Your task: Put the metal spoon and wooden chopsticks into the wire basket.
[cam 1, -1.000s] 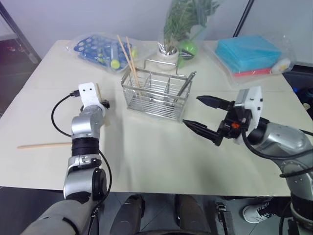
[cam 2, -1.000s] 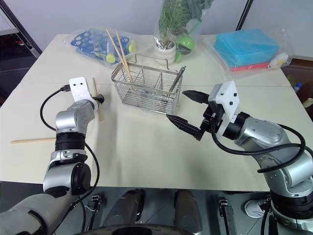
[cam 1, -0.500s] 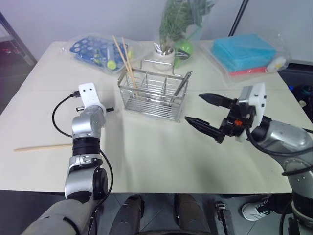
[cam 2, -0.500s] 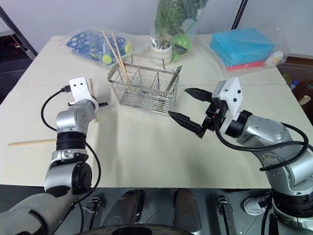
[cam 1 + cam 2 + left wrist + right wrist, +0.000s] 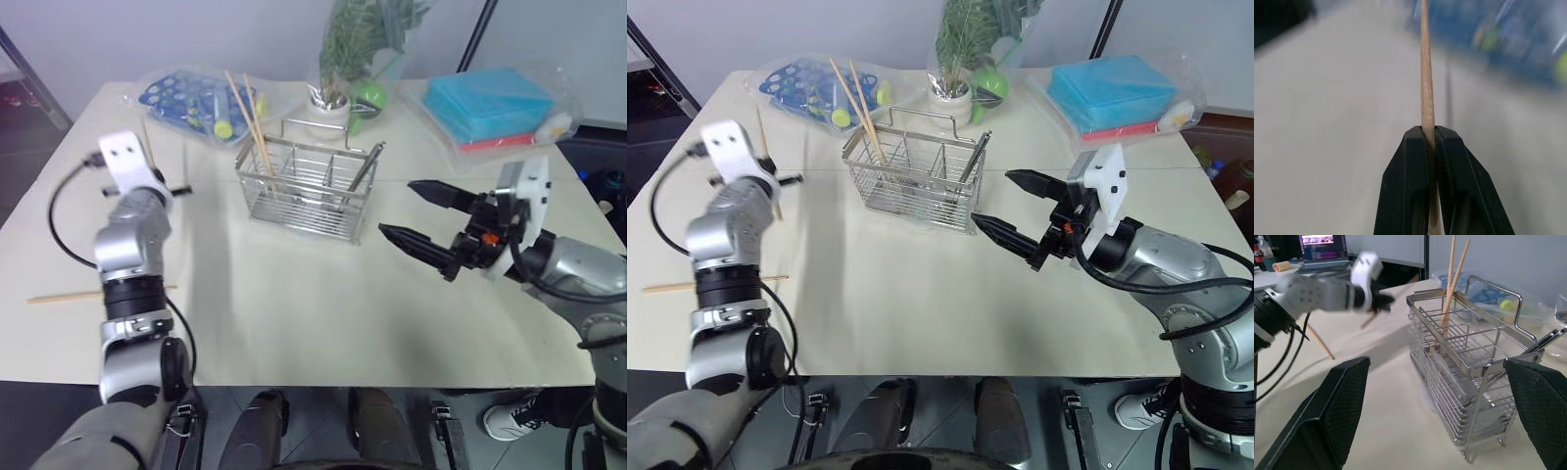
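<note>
Pale tan wood is what I see first from the head camera: a wooden chopstick (image 5: pixel 764 162) pinched in my left gripper (image 5: pixel 776 183), raised above the cream table (image 5: pixel 921 304) at its left side, the stick pointing away toward the far side past the fingers, closer to level than upright. Another chopstick (image 5: pixel 710 284) lies flat on the table near the left edge, closer to me. The wire basket (image 5: pixel 916 181) sits at the middle of the table toward the far side, with two chopsticks (image 5: pixel 854 103) leaning out of its left compartment and the metal spoon (image 5: pixel 978 164) standing tilted in its right end. Behind it I see a potted plant (image 5: pixel 965 49), a bag of blue rings (image 5: pixel 818 88) to the far left and a blue packet (image 5: pixel 1117 93) to the far right. My right gripper (image 5: pixel 1004 211) hangs just right of the basket, pointing left at it, its fingers spread wide and holding nothing. In the left wrist view, the two black fingers (image 5: pixel 1410 186) are pressed together on the chopstick (image 5: pixel 1425 88), which runs straight out between them. In the right wrist view, I see my own fingers (image 5: pixel 1332 411) far apart at either side, the basket (image 5: pixel 1469 367) between them and a little beyond, with the two chopsticks (image 5: pixel 1452 289) upright in its far compartment and the left gripper (image 5: pixel 1378 298) with its stick further off.
</note>
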